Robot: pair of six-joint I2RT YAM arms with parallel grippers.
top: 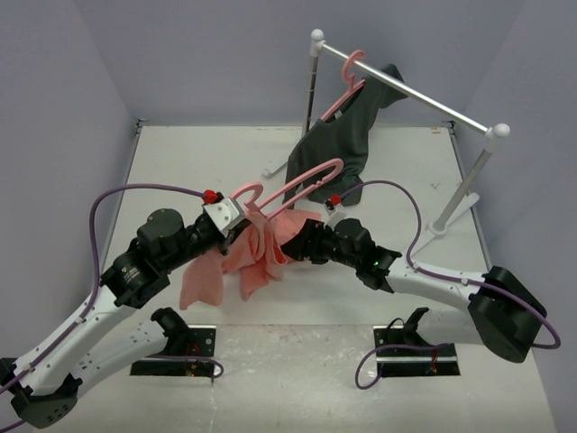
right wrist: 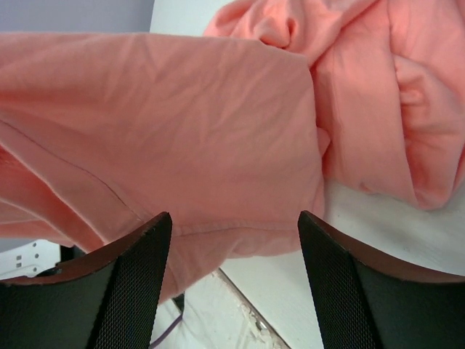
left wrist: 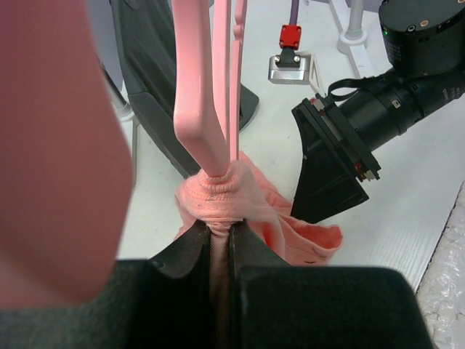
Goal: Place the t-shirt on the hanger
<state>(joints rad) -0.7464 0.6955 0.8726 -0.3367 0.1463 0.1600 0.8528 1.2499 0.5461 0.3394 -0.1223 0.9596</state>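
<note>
From above: left gripper [top: 232, 219] raised over the table [top: 180, 162] and clamped on the hanger [top: 315, 171], with the t-shirt [top: 248, 257] gathered on it and drooping to the tabletop; right gripper [top: 293, 242] is up against the cloth, and a grey garment [top: 338, 144] hangs on the rack [top: 406, 90] behind. At the left wrist: jaws closed tight on the hanger [left wrist: 203, 94], t-shirt [left wrist: 232, 196] collar bunched round it just above the fingers [left wrist: 185, 254]. At the right wrist: jaws standing wide apart, t-shirt [right wrist: 182, 123] hem lying between the fingers [right wrist: 123, 283], not pinched.
</note>
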